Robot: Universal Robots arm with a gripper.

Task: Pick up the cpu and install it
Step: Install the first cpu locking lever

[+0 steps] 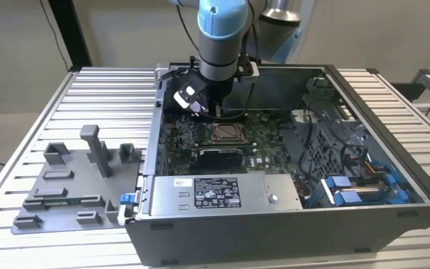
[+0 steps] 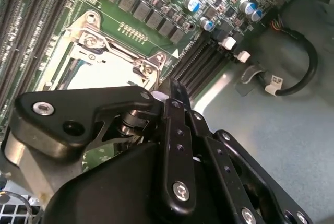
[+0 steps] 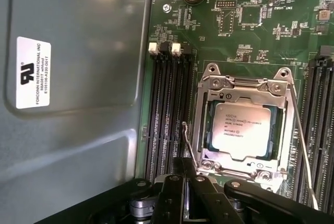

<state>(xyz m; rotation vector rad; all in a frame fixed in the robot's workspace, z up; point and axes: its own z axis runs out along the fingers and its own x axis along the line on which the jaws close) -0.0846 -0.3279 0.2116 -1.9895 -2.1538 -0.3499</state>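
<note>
The cpu (image 3: 241, 129), a pale silvery square chip, lies in the motherboard socket (image 3: 210, 110) with the metal frame around it. In the second wrist view the cpu (image 2: 102, 73) shows as a pale patch inside that frame. In the exterior view the socket (image 1: 226, 133) sits mid-board inside the open computer case (image 1: 290, 224). My gripper (image 1: 199, 112) hangs low in the case just behind the socket. Its fingers (image 3: 183, 167) stand close together, empty, beside the socket's edge and near a thin wire lever (image 3: 187, 138). The gripper (image 2: 172, 91) looks shut in the second wrist view too.
Memory slots (image 3: 167, 114) run alongside the socket, with the case wall (image 3: 68, 78) past them. A power supply (image 1: 223, 193) fills the case front and blue drive brackets (image 1: 357, 188) the exterior view's right. Grey fixture blocks (image 1: 73, 185) stand on the slatted table at the exterior view's left.
</note>
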